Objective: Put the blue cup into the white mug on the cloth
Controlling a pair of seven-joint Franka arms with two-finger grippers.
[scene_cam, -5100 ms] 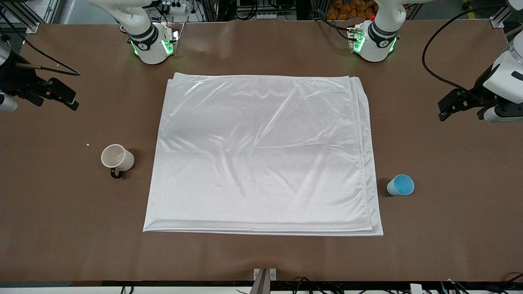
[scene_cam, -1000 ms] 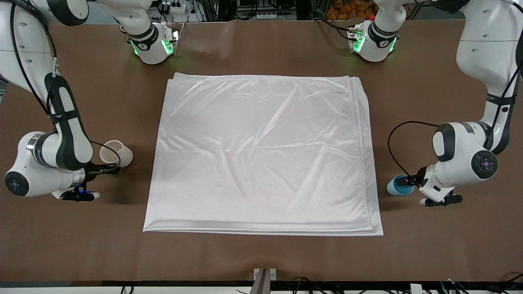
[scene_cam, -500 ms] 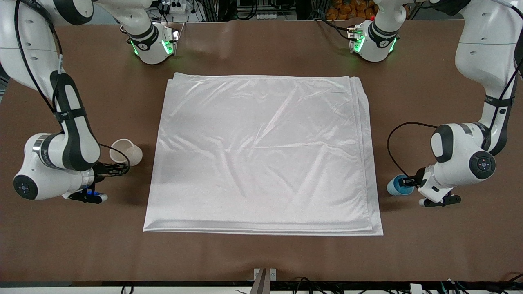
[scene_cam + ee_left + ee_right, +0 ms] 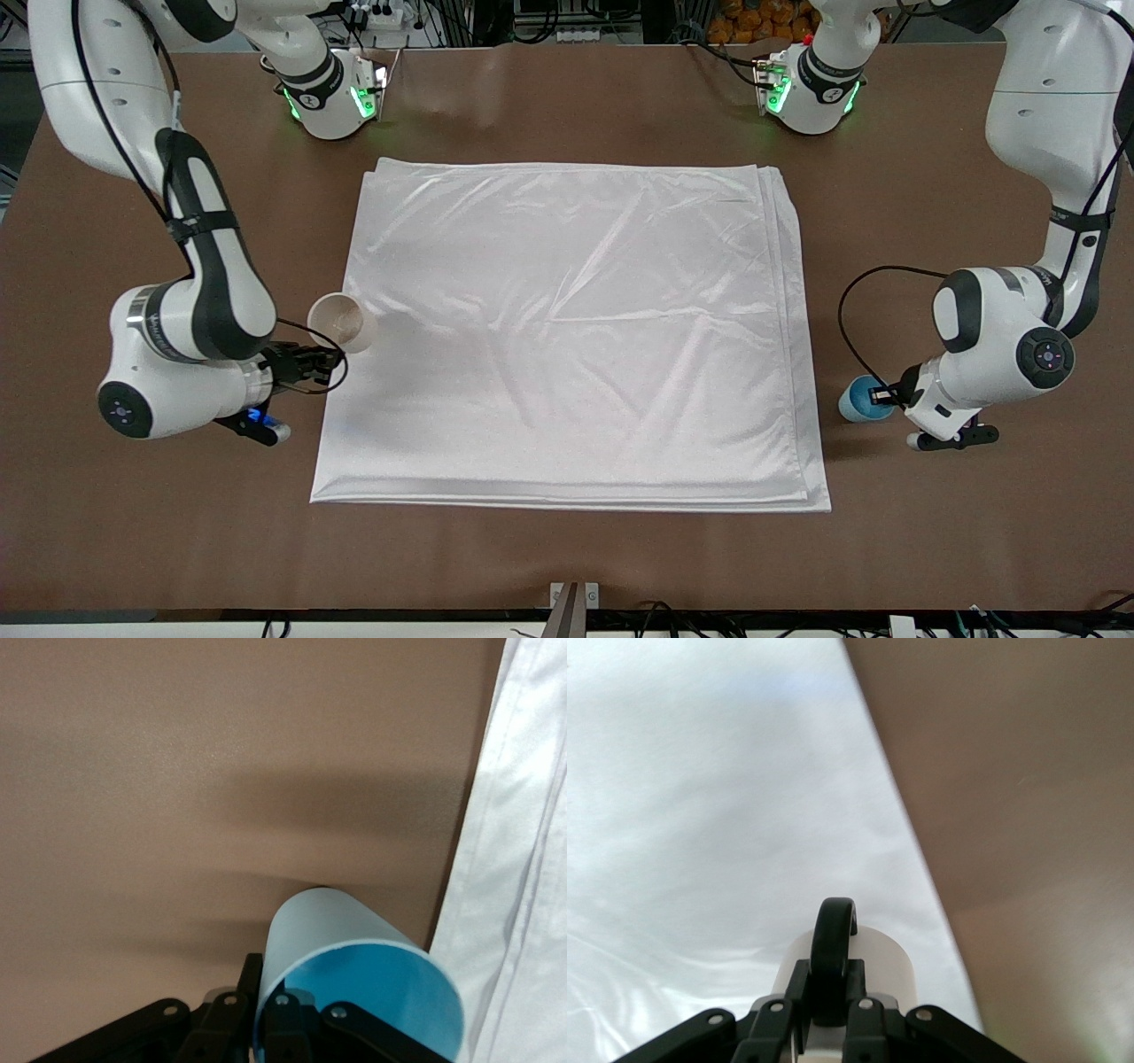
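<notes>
The white mug (image 4: pixel 341 322) hangs over the edge of the cloth (image 4: pixel 567 337) at the right arm's end, its mouth up. My right gripper (image 4: pixel 321 359) is shut on its black handle (image 4: pixel 833 948), and the mug's pale body (image 4: pixel 888 967) shows past the fingers. The blue cup (image 4: pixel 856 401) is on the brown table beside the cloth's edge at the left arm's end. My left gripper (image 4: pixel 879 392) is shut on its rim wall, one finger inside the blue cup (image 4: pixel 354 939) and one outside. The cloth (image 4: pixel 523 859) lies close beside the cup.
The folded cloth (image 4: pixel 700 815) covers the middle of the brown table (image 4: pixel 567 558). Both arm bases (image 4: pixel 332 97) stand along the table's edge farthest from the front camera. A black cable (image 4: pixel 846 301) loops from the left wrist over bare table.
My left gripper has shut on the blue cup's wall. The right arm has carried the mug by its handle from the bare table to the cloth's edge.
</notes>
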